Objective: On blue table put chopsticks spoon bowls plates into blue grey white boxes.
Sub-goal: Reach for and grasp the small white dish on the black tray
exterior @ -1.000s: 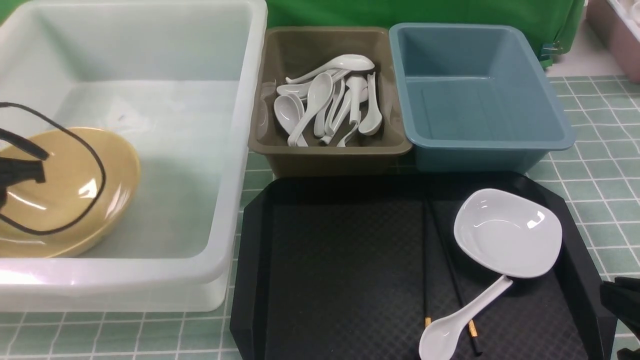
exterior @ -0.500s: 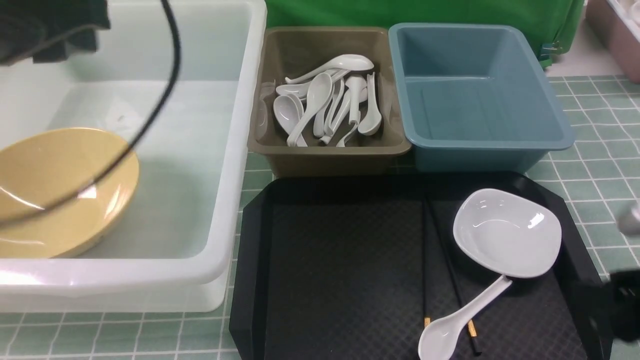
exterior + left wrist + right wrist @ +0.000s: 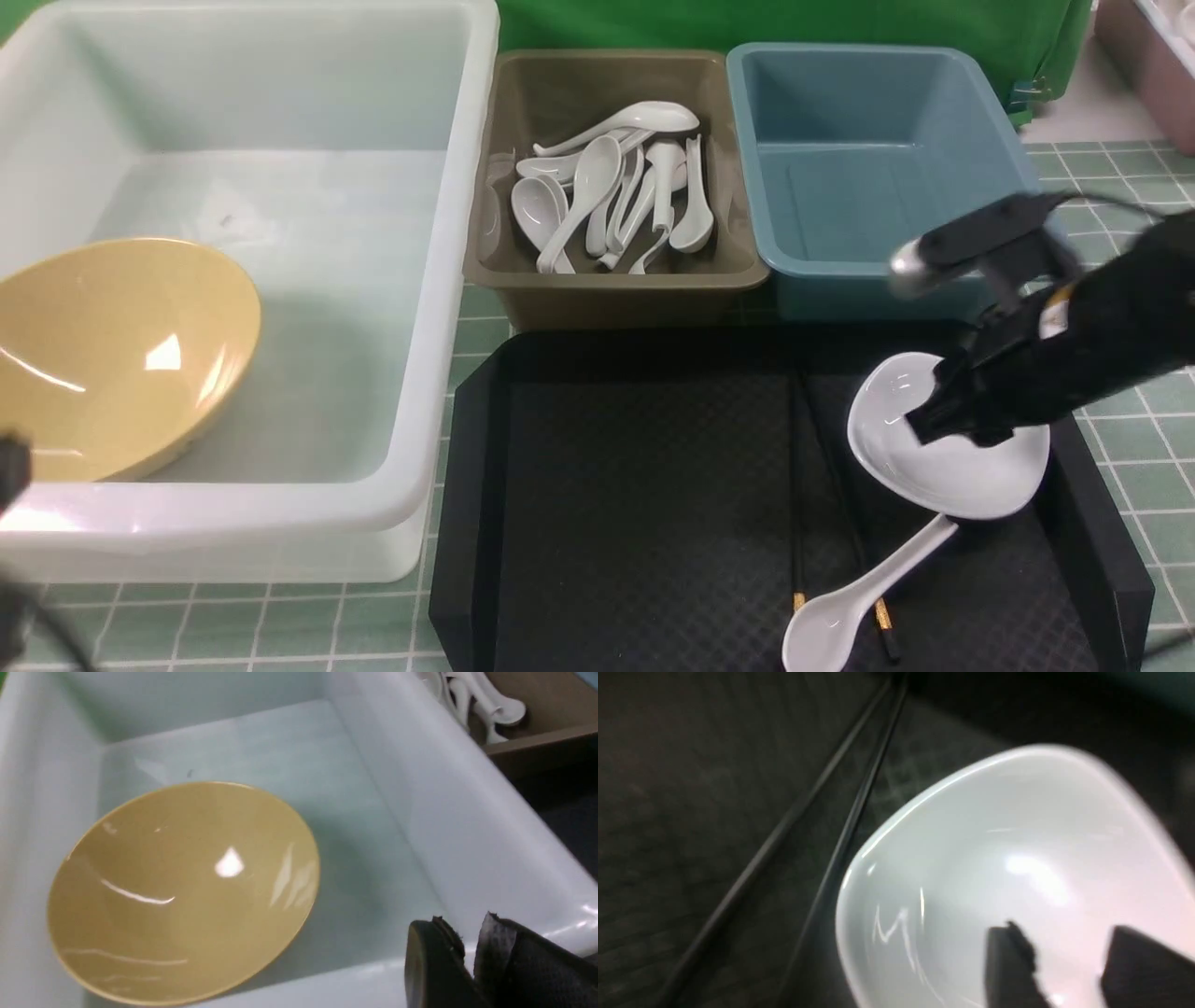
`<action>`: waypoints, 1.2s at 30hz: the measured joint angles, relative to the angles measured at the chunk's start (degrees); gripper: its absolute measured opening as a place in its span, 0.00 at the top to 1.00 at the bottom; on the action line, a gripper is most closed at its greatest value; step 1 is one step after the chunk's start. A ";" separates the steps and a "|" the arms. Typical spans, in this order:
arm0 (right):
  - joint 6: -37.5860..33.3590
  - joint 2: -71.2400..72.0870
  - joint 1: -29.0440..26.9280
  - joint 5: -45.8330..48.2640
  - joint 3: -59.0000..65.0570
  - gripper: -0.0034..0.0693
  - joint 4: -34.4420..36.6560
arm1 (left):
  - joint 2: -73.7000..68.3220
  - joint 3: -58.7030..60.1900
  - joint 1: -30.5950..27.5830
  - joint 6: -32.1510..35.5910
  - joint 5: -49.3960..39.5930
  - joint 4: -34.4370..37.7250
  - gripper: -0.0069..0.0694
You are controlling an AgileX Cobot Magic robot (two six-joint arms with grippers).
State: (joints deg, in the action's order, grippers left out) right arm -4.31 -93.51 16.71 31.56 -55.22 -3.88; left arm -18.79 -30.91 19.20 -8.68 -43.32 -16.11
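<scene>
A: Leftmost?
B: The left hand point(image 3: 462, 933), fingers a slit apart and empty, is near the translucent white tub point(image 3: 467, 187). A glossy yellow bowl point(image 3: 112, 355) lies tilted inside.
A: Rightward?
B: Spoons point(image 3: 607, 196) heaped in the olive-grey tub point(image 3: 607, 289). On the textured black tray point(image 3: 653, 485) are chopsticks point(image 3: 796, 485), a spoon point(image 3: 859, 597) and a white dish point(image 3: 943, 476). The right hand point(image 3: 1066, 928) gapes over the dish, gripping nothing.

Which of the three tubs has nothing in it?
The teal-blue tub on the right. The white tub holds the yellow bowl; the olive-grey tub holds spoons.
</scene>
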 joint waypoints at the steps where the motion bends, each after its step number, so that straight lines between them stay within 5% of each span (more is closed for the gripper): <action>1: 0.00 -1.59 0.07 0.08 -0.50 0.65 0.45 | 1.99 1.35 0.00 -0.13 0.09 -0.53 0.78; 6: -1.04 -7.12 3.82 0.63 -3.72 0.89 7.11 | 8.96 9.30 0.00 0.11 3.22 -1.05 0.85; 12: -10.32 -6.65 9.57 4.48 -9.61 0.89 9.61 | 9.48 10.74 0.00 0.32 6.79 -2.30 0.91; 16: -9.65 -5.65 8.90 8.41 -12.17 0.83 3.88 | 9.48 10.74 0.00 0.38 6.78 -2.90 0.91; 20: -3.17 -6.16 3.22 8.81 -12.38 0.62 -5.48 | 9.48 10.74 0.11 0.49 6.91 -2.96 0.91; 25: 2.79 -9.73 -1.81 7.58 -12.44 0.39 -7.06 | 9.48 10.74 0.13 0.49 8.76 -3.01 0.91; 29: 4.31 -13.61 -2.57 9.13 -12.51 0.33 -5.03 | 9.48 10.74 0.18 0.44 9.35 -3.06 0.91; 32: 1.55 -14.33 -2.75 10.23 -13.17 0.36 -1.55 | 9.48 10.74 0.18 0.44 9.41 -3.28 0.91; 36: -3.47 -14.02 -2.88 12.91 -13.30 0.66 3.88 | 9.48 10.74 0.18 0.44 9.41 -4.01 0.91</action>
State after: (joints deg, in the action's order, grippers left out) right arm -7.79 -107.52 13.84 44.46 -68.51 0.00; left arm -9.32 -20.16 19.38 -8.24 -33.91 -20.12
